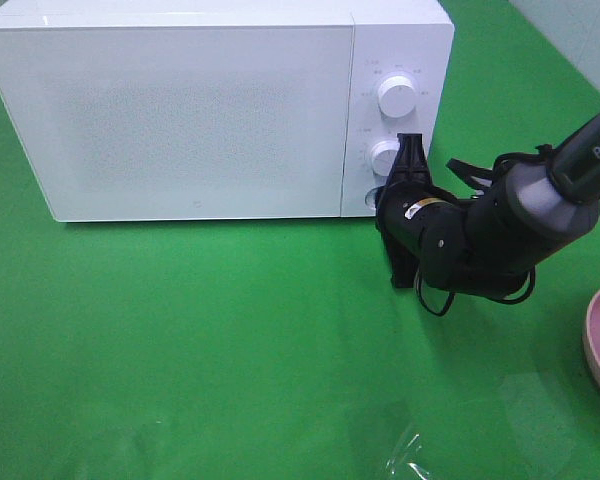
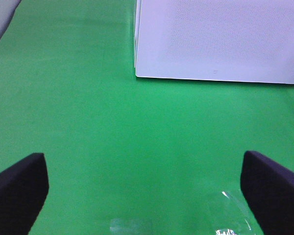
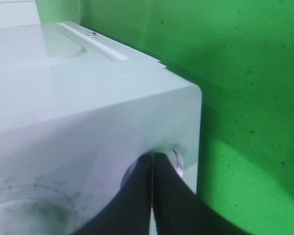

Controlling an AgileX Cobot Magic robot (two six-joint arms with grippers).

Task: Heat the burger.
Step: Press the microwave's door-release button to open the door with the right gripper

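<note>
– Right tool (image 3: 152,156)?
– Shut, empty, tips at the microwave's (image 1: 180,110) lower button (image 3: 178,164); left tool (image 2: 142,193) gapes over green worktop (image 2: 112,137), holding nothing
– And the burger?
– In no view; cannot tell where it lies or points. Right arm (image 1: 580,160) lettering cut off at "PiPE", dial (image 1: 397,95) labels too small to read

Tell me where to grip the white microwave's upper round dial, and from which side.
Pinch the upper round white dial across its circular rim, coming straight at the white microwave's front panel: it protrudes from that face, leaving its sides free.
</note>
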